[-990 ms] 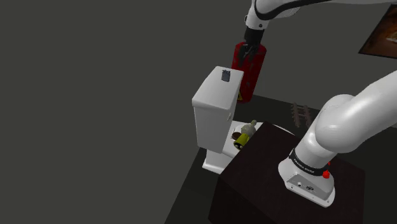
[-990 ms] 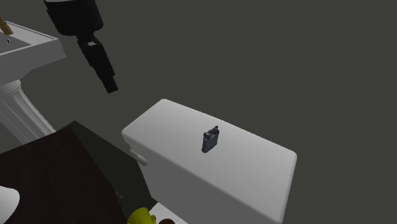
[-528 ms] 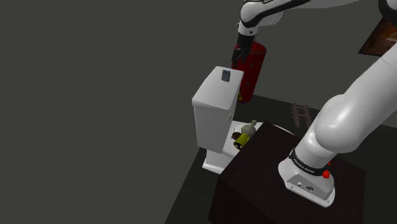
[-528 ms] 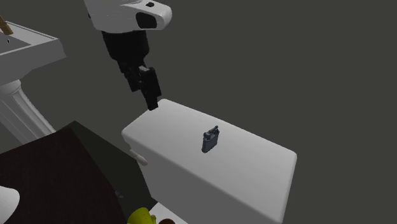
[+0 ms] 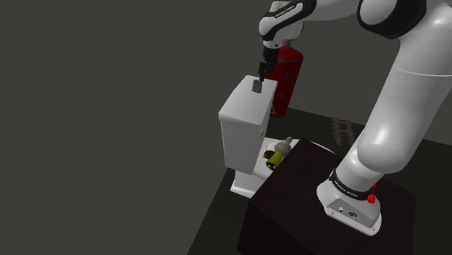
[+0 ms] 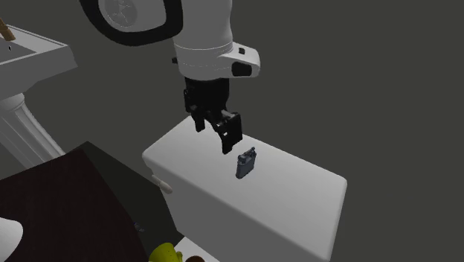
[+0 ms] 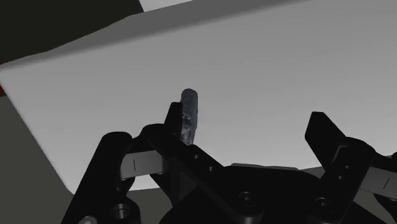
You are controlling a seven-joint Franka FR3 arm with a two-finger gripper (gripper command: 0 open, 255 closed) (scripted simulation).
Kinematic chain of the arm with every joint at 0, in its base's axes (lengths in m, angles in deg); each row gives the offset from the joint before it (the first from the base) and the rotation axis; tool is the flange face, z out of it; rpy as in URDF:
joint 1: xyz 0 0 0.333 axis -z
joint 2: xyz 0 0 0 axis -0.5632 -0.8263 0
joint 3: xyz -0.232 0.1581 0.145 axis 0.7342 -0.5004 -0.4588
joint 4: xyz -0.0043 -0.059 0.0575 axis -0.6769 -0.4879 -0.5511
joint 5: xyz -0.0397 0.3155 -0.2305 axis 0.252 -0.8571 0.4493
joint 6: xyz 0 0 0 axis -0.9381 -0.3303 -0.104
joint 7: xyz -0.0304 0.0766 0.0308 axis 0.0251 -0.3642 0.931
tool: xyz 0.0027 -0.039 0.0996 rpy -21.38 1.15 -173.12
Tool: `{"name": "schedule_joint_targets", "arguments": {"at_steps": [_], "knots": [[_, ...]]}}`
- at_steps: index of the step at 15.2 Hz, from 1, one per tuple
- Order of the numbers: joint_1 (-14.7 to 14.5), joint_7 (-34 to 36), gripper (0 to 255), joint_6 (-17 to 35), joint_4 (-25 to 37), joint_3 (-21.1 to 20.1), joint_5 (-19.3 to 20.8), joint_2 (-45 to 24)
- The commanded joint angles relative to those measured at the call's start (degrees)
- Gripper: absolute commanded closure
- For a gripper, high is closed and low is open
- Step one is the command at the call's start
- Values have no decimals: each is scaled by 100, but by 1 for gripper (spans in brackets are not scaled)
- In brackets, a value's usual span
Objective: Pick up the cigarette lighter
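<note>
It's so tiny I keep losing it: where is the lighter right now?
The lighter sits on the white toilet tank lid, near its middle in the second exterior view, just right of the gripper poised above.

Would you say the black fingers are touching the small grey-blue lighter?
Cannot tell: in the wrist view the fingers overlap the lighter, hiding any gap.

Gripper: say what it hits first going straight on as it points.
Probably the white toilet tank lid; the lighter lies in line between the gripper's open fingers, though one may clip it first.
</note>
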Motion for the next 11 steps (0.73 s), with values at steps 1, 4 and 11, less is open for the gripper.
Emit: {"name": "schedule_joint_targets", "arguments": {"at_steps": [1, 4, 11], "knots": [[122, -289, 0, -27, 468, -9, -235, -518], [366, -648, 0, -105, 1192, -80, -527, -1263], [507, -826, 0, 151, 1367, -172, -711, -1740]]}}
